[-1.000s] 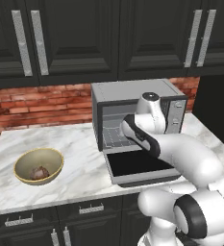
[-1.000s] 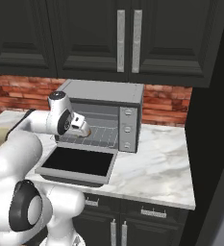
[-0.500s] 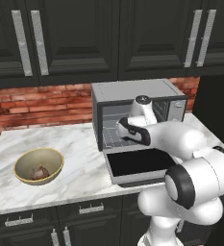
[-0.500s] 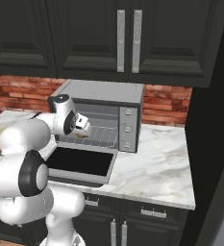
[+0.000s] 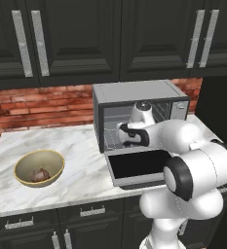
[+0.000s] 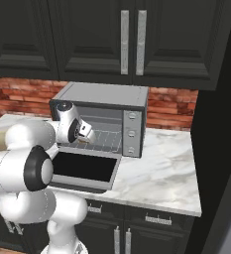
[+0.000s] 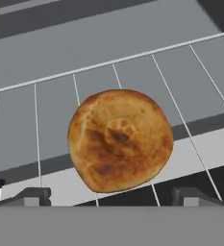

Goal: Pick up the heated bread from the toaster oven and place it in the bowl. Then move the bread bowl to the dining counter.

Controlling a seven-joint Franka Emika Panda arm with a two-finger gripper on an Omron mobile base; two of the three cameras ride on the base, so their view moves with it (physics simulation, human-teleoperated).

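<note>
The heated bread [image 7: 119, 140] lies flat on the wire rack [image 7: 60, 96] inside the toaster oven [image 5: 139, 119], near the front edge, with the drop-down door [image 5: 137, 168] lowered below it. In the hand view the bun sits dead centre, and the 2 fingertips [image 7: 31, 196] rise at about 7 and 5 o'clock of it, spread wide with nothing between them. The gripper [image 7: 112, 197] is open, just short of the bun and not touching it.

In the left base view the bowl [image 5: 39, 167] stands on the marble worktop [image 5: 81, 160] at about 9 o'clock from the oven, well apart from it, and already has a darker brown lump [image 5: 38, 174] in it.

The bun looks light and somewhat soft under a crisp crust, so a firm pinch would likely dent it. It is probably not slippery (the browned top looks rough). Being flattish, it seems best taken across its width, 1 finger at each side of the rim at 3 and 9 o'clock, low enough to catch the thickest part yet clear of the rack wires.
</note>
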